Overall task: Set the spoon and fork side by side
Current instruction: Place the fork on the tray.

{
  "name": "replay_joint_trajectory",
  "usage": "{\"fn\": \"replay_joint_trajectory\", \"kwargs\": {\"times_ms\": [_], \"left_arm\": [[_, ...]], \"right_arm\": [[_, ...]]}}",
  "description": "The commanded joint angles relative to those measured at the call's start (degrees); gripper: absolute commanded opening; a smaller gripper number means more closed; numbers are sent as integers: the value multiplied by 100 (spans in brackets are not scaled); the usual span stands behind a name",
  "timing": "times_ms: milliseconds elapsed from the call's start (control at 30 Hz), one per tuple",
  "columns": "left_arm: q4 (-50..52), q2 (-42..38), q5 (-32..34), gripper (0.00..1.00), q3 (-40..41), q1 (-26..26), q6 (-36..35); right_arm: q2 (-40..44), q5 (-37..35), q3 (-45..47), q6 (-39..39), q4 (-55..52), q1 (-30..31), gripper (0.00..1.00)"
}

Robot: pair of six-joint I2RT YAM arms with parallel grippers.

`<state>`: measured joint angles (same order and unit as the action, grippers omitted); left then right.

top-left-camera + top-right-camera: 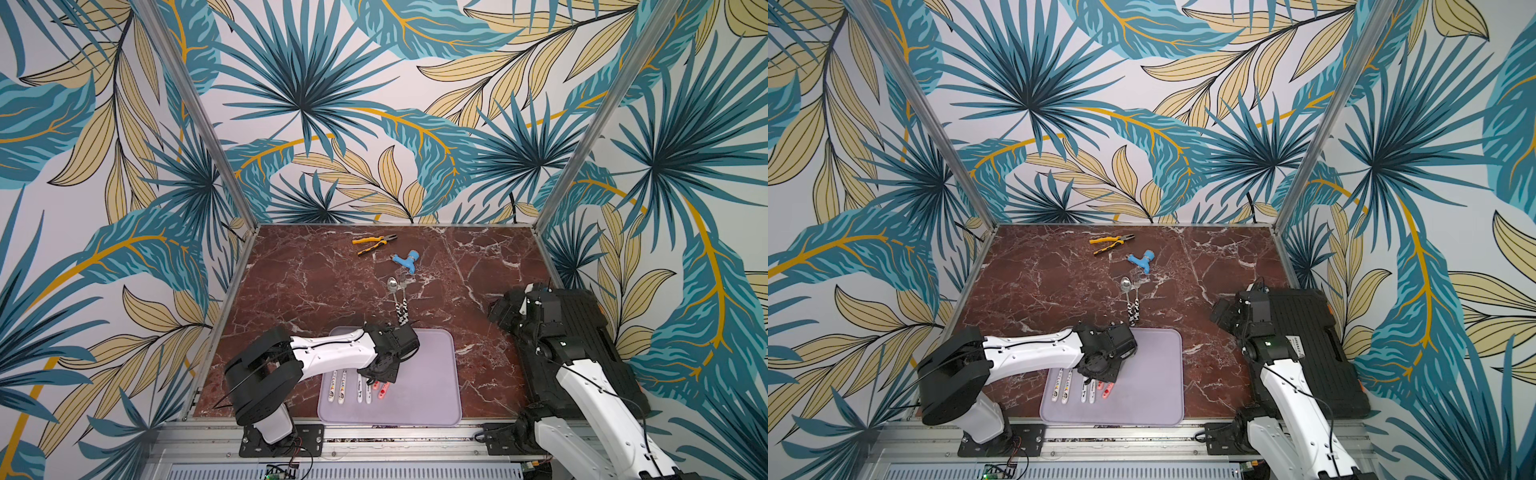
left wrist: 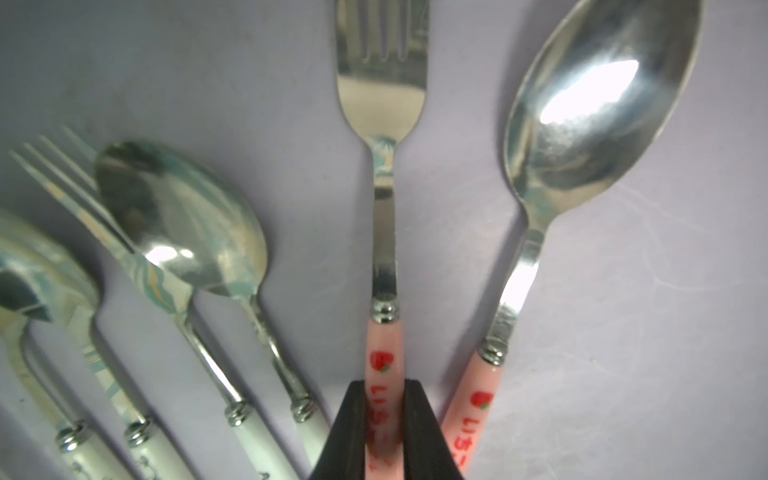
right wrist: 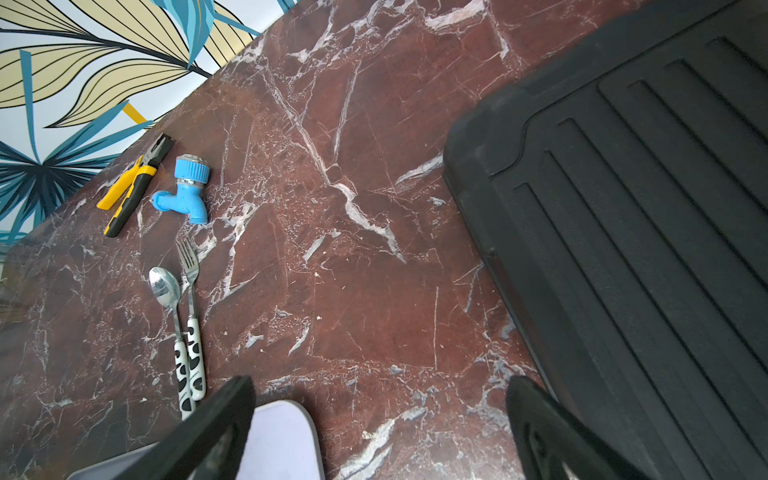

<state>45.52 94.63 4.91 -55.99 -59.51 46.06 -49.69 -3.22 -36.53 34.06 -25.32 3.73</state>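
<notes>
Pink strawberry-handled steel fork (image 2: 382,232) is clamped at its handle by left end effector (image 2: 384,395), lower centre of wrist frame, over lilac mat (image 1: 432,374), just beside matching pink-handled spoon (image 2: 598,108). Straightening and release judged outstanding. Right end effector (image 3: 380,390) is held open, empty.

You're looking at a robot lab cell, not a home: leaf-print panels (image 1: 311,104) on aluminium posts (image 1: 197,112) box in a marble-look worktop (image 1: 316,282), and arm bases (image 1: 270,428) are bolted to a rail (image 1: 374,434).
</notes>
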Motion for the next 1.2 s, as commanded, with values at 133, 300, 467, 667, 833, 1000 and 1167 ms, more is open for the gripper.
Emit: {"fn": "replay_joint_trajectory", "kwargs": {"times_ms": [133,300,467,667,833,1000,1167], "left_arm": [[-212,38,-227,3,17,-281,492],[-290,-183,-233,4,343,-295,878],[-240,-209,-249,6,411,-290,1100],[-215,-248,-245,12,375,-298,1190],[56,-429,-114,19,137,-296,1141],[425,-644,61,27,-251,-294,1048],[555,-674,80,31,-547,-297,898]], "right_arm": [[-97,69,125,-32,54,-1,99],[-159,184,121,-18,93,-4,99],[-212,264,120,-2,128,-1,100],[-226,287,133,-2,142,-4,100],[-215,281,142,-4,151,-4,99],[-194,272,138,-12,141,-2,99],[-172,254,138,-9,135,-3,100]]}}
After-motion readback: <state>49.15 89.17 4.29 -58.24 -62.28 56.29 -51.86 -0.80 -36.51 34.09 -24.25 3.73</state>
